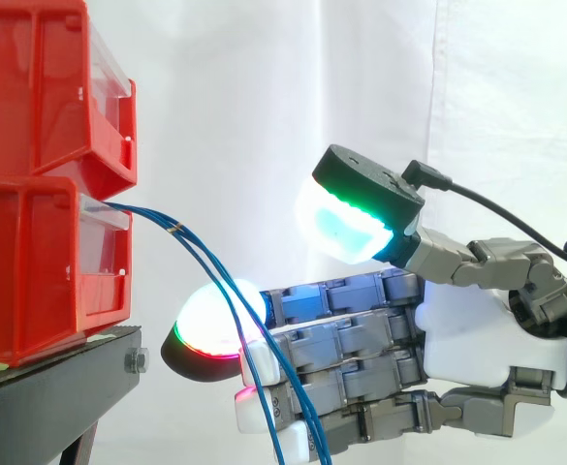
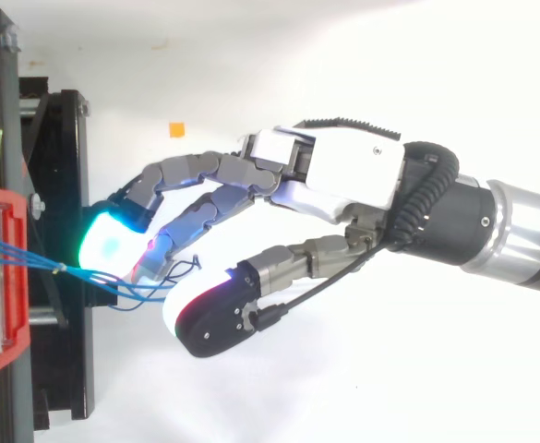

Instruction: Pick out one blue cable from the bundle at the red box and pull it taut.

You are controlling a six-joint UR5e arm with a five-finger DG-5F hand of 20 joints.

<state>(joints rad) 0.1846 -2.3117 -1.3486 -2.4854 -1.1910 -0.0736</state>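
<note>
Several blue cables [image 1: 172, 228] exit the red box [image 1: 31, 271] and sag down-right of it, across the hand's [image 1: 477, 329] fingers [image 1: 361, 339]. Fingers nearly straight, thumb lifted clear, nothing pinched. Cables look thin, limp and slippery: pinch one just right of the box.

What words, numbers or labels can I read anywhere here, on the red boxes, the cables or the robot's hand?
None: no readable text shows in either view.
The red boxes have clear strips on their fronts, but no writing shows there.
The blue cables and the hand show no legible print.
The small orange square on the white surface is blank.
</note>
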